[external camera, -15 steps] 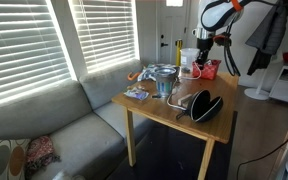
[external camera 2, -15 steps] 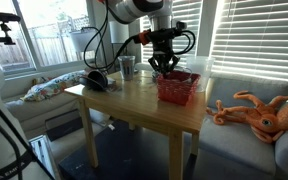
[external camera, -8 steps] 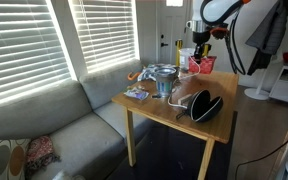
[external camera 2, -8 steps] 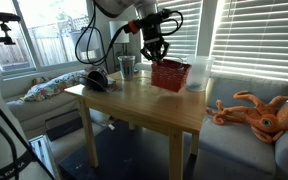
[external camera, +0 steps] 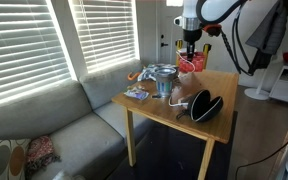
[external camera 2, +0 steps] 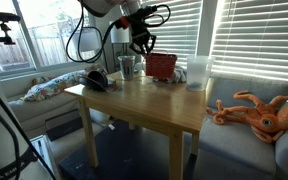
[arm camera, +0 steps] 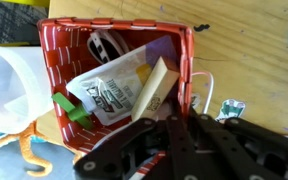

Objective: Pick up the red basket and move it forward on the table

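Claw (external camera 2: 142, 46) vertical, tight on red basket (external camera 2: 161, 67)

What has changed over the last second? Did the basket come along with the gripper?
Yes. The gripper, shut on the rim of the red basket, lifted it off the table and carried it across toward the metal cup. Whether it hangs clear of the tabletop now is hard to tell. The cup, the black oval case and the table kept their places.

Home living room: sofa (external camera: 69, 125), window blinds (external camera: 24, 40)
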Controlling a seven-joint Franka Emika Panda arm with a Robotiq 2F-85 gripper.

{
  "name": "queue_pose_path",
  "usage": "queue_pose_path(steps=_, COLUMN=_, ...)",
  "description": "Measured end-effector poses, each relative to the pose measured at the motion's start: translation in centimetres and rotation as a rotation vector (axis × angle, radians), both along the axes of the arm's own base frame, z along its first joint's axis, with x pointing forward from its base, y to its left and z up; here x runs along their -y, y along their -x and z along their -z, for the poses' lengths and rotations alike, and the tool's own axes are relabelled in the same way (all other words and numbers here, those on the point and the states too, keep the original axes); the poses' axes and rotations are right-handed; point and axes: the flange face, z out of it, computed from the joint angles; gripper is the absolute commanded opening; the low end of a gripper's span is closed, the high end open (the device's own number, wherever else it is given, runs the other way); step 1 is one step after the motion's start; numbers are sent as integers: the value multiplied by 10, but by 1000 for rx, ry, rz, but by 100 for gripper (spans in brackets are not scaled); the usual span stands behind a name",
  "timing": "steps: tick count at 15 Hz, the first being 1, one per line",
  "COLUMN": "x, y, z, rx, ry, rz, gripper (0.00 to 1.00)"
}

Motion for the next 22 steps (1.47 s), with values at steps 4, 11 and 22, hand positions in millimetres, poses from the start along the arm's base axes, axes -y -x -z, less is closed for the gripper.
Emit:
queue_pose_path(steps=4, x=-24, y=-4, z=-8, rx=48, ry=73, rz=-169, gripper=5)
queue_pose_path(steps=11, x=-30, y=-4, z=-12, rx=69, ry=96, rz=-217, gripper=5)
queue_pose_path(steps=22, x=-81, y=-19, z=-17, rx=132, ry=116, rz=-566, gripper=3)
